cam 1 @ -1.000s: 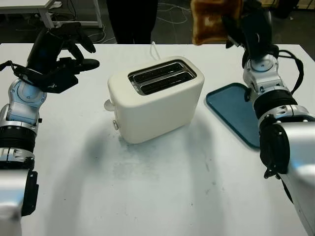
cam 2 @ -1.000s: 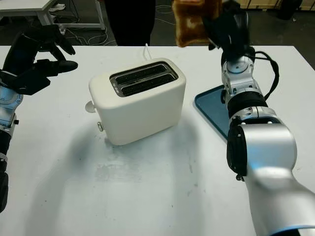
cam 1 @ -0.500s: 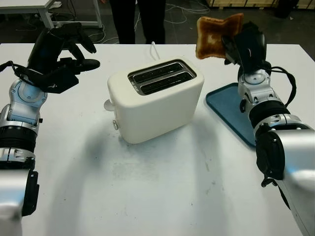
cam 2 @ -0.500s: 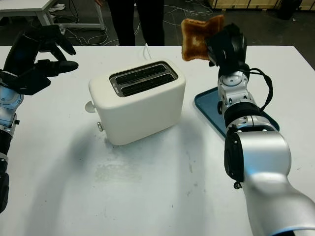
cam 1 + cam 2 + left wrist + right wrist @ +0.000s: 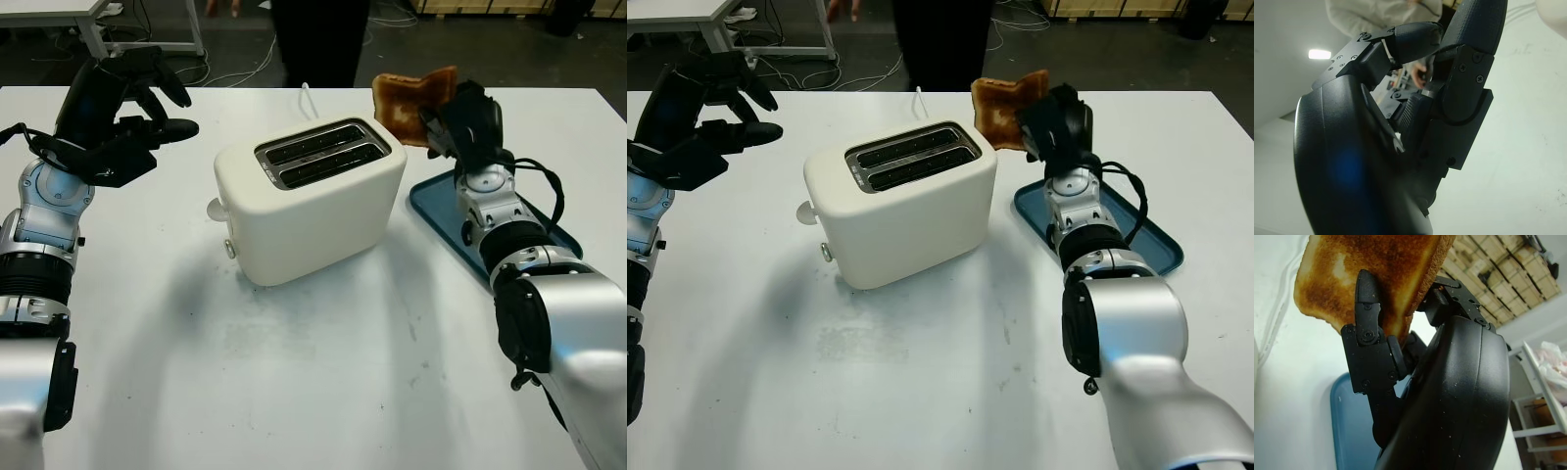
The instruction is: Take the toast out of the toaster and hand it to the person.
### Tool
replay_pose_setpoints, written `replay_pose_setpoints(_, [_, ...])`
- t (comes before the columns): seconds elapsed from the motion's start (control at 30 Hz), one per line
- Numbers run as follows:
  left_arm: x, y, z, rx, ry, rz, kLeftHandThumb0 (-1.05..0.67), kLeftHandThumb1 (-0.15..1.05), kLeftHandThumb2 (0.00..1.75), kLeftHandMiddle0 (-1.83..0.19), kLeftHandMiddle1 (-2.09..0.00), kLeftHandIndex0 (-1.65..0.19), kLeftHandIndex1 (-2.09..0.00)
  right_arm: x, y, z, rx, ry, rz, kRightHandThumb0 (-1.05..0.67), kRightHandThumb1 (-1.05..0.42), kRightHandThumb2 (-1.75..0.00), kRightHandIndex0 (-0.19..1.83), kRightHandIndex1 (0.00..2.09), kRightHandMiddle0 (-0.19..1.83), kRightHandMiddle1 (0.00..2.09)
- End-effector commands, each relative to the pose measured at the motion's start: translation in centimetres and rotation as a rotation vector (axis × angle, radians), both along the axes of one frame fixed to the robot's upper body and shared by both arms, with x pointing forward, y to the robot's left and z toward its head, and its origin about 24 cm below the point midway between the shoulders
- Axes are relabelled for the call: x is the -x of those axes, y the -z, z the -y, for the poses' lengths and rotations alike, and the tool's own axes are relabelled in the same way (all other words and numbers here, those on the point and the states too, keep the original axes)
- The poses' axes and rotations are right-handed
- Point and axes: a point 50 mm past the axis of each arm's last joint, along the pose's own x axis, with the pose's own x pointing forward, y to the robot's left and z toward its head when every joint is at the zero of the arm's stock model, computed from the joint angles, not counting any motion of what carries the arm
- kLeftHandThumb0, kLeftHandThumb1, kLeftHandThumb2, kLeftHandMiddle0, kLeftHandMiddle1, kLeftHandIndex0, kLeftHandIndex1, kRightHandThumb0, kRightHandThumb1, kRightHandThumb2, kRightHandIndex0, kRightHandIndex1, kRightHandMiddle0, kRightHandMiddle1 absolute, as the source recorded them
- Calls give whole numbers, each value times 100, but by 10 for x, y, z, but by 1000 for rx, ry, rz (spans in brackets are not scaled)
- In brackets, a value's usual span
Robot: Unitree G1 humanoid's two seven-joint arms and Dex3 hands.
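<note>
Right robot hand (image 5: 453, 116) pinching toast (image 5: 411, 98) aloft beside toaster (image 5: 312, 199), left robot hand (image 5: 122, 117) idle over tabletop (image 5: 294, 382); thin edge grip, so possible slip before reaching person (image 5: 323, 39).

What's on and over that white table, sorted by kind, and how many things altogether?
Toasters: 1, cream-coloured toaster
Toast slices: 1, toast gripped by the right hand
Trays: 1, blue tray
Robot hands: 2, counting the left hand
Total: 5

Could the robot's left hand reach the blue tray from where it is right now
Probably not. The left hand hovers at the table's far left; the toaster and the toast-holding right hand stand between it and the tray.
</note>
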Motion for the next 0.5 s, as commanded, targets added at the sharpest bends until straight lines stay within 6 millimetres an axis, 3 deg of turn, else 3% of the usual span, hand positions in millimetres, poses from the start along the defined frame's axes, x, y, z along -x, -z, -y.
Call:
replay_pose_setpoints(0.0, [1, 5, -3, 18, -12, -8, -105, 92, 4, -81, -133, -68, -134, 1, 6, -2, 25, -8, -22, -31, -92, -32, 85, 175, 66, 175])
replay_pose_setpoints(0.27, [1, 5, -2, 13, -10, -13, -105, 92, 3, -81, -132, -69, -133, 1, 5, -1, -3, 4, -21, -31, -92, -31, 85, 175, 62, 175])
replay_pose_setpoints(0.47, [1, 5, -2, 10, -9, -13, -105, 92, 2, -82, -132, -71, -133, 0, 0, 3, -33, 34, 5, -27, -92, -33, 71, 175, 59, 175])
